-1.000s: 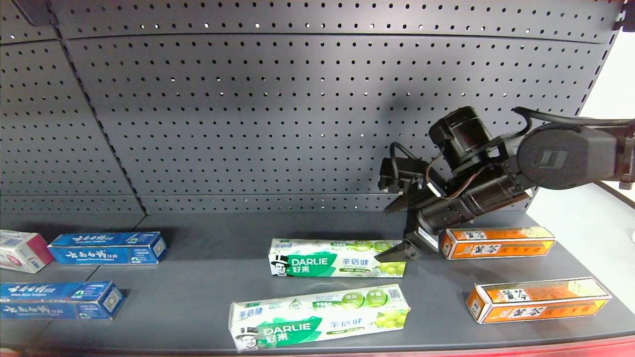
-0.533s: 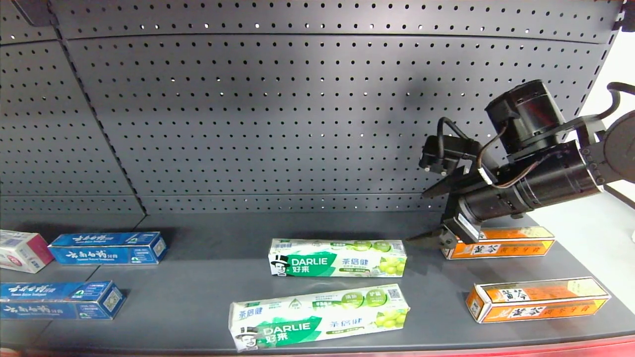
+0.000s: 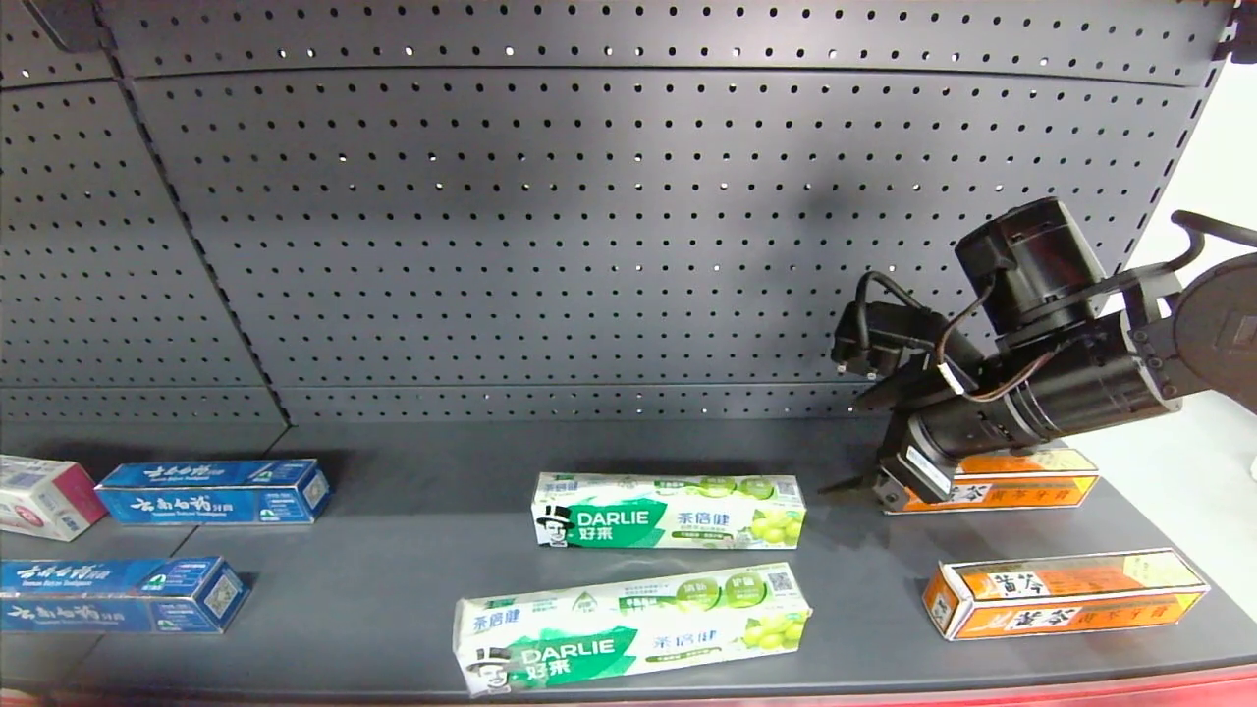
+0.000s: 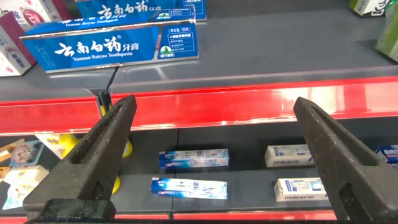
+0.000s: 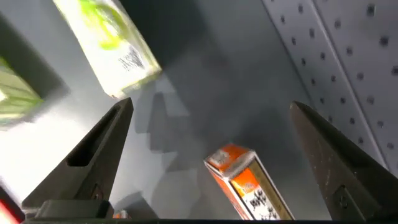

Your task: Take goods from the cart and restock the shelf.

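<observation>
- Your right gripper (image 3: 843, 447) hangs over the right part of the shelf (image 3: 422, 530). Its jaws are spread wide and there is nothing between them.
- Its lower fingertip sits just off the left end of the rear orange box (image 3: 1031, 486), and the arm body covers part of that box.
- From the right wrist, that box's end (image 5: 239, 171) lies below the gap between the fingers. No contact is visible.
- The rear green box (image 3: 668, 511) lies flat mid-shelf, long side to you, left of the right gripper and apart from it.
- The front green box (image 3: 628, 624) lies near the front edge, slightly skewed, just in front of the rear one.
- The front orange box (image 3: 1065, 592) lies flat at the right front, well apart from the gripper.
- At the left end there are two blue boxes, rear (image 3: 211, 489) and front (image 3: 113, 592). A pink-and-white box (image 3: 44, 496) sits at the far edge.
- Your left gripper (image 4: 214, 106) is also held wide apart and empty, level with the red front strip (image 4: 261, 99) of the shelf.
- Under that strip is a lower shelf (image 4: 249, 171) with more boxes lying flat in rows.
- A grey pegboard panel (image 3: 589, 245) backs the shelf.
</observation>
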You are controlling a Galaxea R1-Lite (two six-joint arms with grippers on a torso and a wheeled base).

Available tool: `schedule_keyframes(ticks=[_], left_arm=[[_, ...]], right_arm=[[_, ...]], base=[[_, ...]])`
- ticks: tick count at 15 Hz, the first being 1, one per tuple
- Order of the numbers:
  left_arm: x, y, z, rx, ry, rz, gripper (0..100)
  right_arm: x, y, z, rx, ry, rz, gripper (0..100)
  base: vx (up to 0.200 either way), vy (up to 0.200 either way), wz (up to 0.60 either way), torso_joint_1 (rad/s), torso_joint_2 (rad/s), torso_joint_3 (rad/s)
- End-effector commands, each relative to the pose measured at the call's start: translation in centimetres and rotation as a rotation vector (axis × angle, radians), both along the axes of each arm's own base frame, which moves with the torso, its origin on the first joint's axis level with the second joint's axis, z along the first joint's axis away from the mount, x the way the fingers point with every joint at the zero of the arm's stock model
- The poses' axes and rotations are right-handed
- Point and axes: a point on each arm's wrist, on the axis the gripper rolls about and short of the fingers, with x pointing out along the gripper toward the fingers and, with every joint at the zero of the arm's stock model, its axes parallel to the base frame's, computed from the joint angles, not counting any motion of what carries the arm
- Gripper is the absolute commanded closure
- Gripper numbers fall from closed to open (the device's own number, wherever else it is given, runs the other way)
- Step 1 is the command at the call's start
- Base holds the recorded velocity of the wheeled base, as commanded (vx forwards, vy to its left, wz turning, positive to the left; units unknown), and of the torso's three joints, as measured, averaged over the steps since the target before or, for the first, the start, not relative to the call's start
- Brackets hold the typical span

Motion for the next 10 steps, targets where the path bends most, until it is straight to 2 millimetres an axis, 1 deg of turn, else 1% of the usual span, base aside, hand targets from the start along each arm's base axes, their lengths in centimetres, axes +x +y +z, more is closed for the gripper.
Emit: schedule_keyframes(ticks=[1,3,6,7,8,10], left_arm=[[0.0,0.0,0.0,0.000,0.002,0.000,0],[0.0,0.0,0.0,0.000,0.002,0.000,0],[0.0,0.0,0.0,0.000,0.002,0.000,0],[0.0,0.0,0.0,0.000,0.003,0.000,0],[0.0,0.0,0.0,0.000,0.002,0.000,0],[0.0,0.0,0.0,0.000,0.002,0.000,0]], right_arm=[[0.3,-0.3,-0.6,-0.014,0.017,-0.015,0],[0.4,-0.3,-1.1,-0.019,0.029,-0.020,0],[1.6,0.7,-2.1,-0.014,0.024,-0.010,0],[1.7,0.8,-2.2,-0.014,0.025,-0.008,0],[1.9,1.5,-2.2,-0.009,0.019,0.003,0],[2.1,1.7,-2.4,-0.011,0.022,0.006,0]], base=[[0.000,0.000,0.00,0.000,0.00,0.000],[0.000,0.000,0.00,0.000,0.00,0.000],[0.000,0.000,0.00,0.000,0.00,0.000],[0.000,0.000,0.00,0.000,0.00,0.000],[0.000,0.000,0.00,0.000,0.00,0.000],[0.000,0.000,0.00,0.000,0.00,0.000]])
